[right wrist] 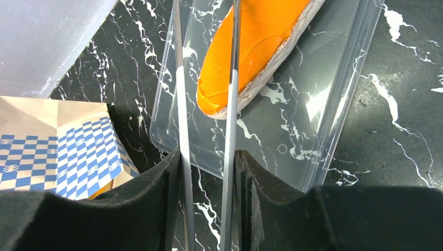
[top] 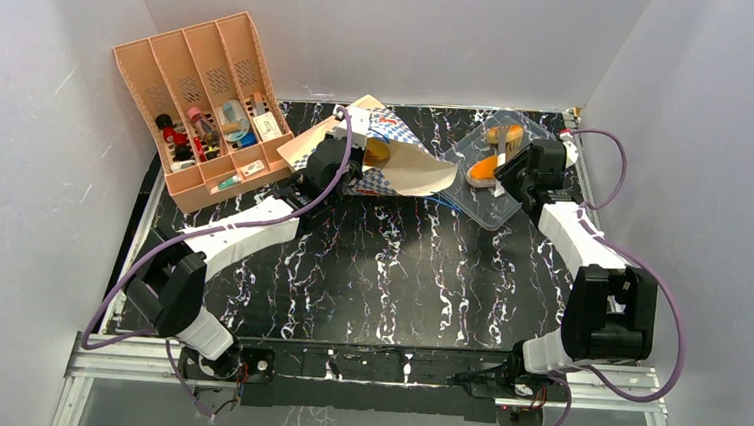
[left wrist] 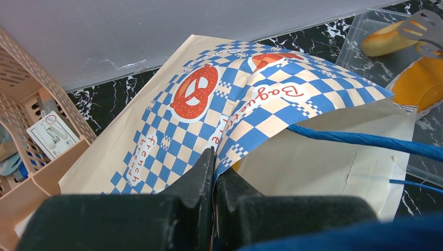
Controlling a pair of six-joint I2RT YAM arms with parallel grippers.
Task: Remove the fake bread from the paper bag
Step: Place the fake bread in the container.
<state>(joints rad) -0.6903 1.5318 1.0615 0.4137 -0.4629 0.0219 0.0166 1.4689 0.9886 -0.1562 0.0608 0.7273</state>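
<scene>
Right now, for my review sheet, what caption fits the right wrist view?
Jaws hold metal tongs over the orange-topped loaf in the clear tray, paper bag lower left.

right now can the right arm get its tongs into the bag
Probably yes. The left gripper pinches the bag by its top edge, holding the mouth open toward the tray, where the right gripper holds the tongs. Nothing seems to stand between.

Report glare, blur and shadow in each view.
Top external: even light, sharp, only faint shadows. Left wrist: left gripper dark and soft, paper bag print crisp. Right wrist: bright glare patch on the clear tray; right gripper shadowed.
</scene>
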